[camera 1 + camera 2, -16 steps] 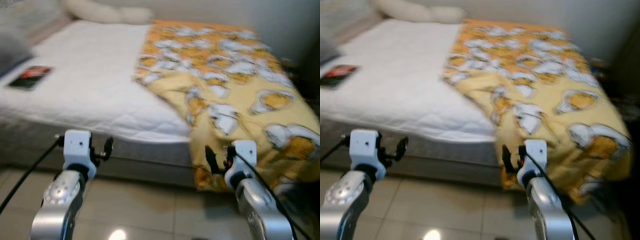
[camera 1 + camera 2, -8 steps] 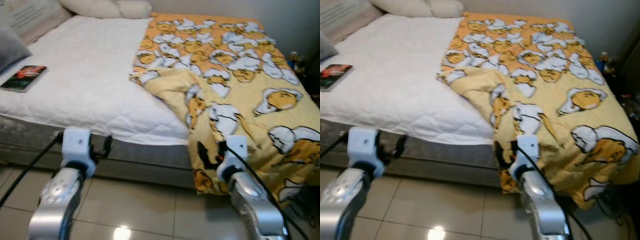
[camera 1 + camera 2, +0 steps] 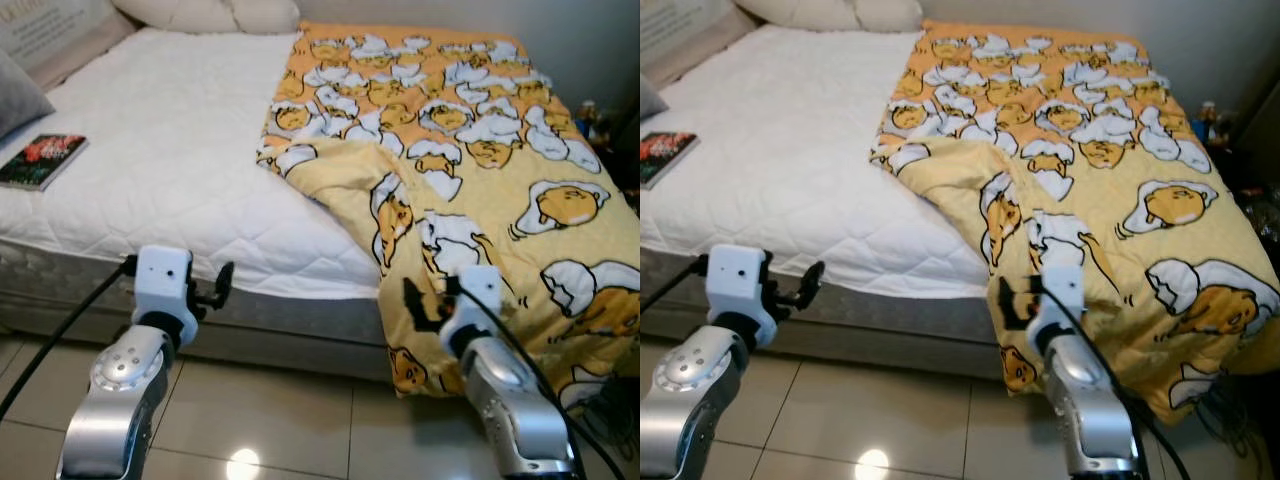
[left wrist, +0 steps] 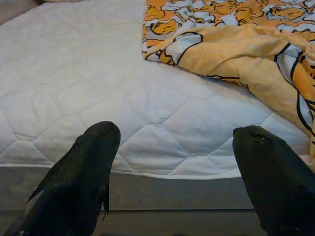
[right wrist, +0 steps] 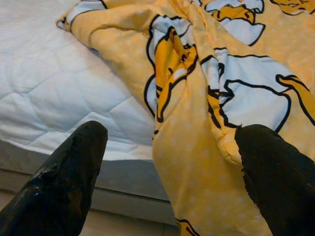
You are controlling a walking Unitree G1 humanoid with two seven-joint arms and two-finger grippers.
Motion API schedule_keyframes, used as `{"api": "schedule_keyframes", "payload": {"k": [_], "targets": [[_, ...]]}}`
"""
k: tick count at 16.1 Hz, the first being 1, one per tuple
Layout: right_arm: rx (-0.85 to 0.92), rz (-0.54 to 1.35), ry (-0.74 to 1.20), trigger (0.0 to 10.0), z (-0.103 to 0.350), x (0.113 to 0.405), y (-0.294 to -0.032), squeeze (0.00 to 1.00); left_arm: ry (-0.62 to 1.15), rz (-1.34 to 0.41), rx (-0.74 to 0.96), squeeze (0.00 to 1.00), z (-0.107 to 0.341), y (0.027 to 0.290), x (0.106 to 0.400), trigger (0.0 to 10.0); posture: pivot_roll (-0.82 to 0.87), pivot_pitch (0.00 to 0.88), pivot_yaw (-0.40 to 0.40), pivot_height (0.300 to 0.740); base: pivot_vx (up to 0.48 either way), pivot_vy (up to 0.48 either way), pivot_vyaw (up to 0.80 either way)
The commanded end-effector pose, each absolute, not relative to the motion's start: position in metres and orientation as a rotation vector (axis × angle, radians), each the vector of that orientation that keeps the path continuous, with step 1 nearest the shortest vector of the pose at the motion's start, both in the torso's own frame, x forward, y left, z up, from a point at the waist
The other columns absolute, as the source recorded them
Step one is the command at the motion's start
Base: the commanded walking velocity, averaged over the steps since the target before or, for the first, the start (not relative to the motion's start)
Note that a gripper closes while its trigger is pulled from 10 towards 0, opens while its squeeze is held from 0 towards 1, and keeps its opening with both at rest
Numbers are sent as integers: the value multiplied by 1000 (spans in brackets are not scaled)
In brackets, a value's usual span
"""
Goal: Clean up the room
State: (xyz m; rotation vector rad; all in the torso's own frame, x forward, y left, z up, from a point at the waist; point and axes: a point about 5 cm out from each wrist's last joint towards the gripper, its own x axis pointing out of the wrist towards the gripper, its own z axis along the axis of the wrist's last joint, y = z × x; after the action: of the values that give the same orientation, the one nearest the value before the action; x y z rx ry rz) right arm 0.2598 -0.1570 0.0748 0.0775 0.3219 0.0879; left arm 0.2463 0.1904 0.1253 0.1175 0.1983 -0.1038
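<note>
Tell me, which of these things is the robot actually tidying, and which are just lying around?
Part of the job:
- yellow cartoon blanket, bunched over one side of the bed
- white mattress, left bare
- right claw, open, at the blanket's hanging edge
- left claw, open, facing the mattress edge

Just lying about:
- book on the mattress
- pillows at the head

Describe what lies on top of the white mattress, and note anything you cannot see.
On the mattress lie a yellow cartoon blanket covering its right side, a book near the left edge, and pillows at the head. Whatever is beneath the blanket is hidden.
</note>
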Motion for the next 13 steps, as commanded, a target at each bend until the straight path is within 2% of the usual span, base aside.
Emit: {"api": "schedule_keyframes", "payload": {"k": [1, 8, 11, 13], "targets": [[76, 90, 319, 10000, 74, 261, -155, 0, 193, -110, 117, 0, 127, 190, 249, 10000, -74, 0, 0, 740, 270, 0, 0], [72, 94, 315, 10000, 76, 265, -153, 0, 199, -114, 122, 0, 125, 193, 251, 10000, -90, 0, 13, 740, 268, 0, 0], [66, 108, 320, 10000, 76, 266, -151, 0, 199, -115, 126, 0, 125, 195, 252, 10000, -91, 0, 12, 740, 269, 0, -725], [59, 115, 310, 10000, 77, 266, -151, 0, 197, -117, 125, 0, 125, 195, 252, 10000, -90, 0, 12, 740, 268, 0, 0]]}}
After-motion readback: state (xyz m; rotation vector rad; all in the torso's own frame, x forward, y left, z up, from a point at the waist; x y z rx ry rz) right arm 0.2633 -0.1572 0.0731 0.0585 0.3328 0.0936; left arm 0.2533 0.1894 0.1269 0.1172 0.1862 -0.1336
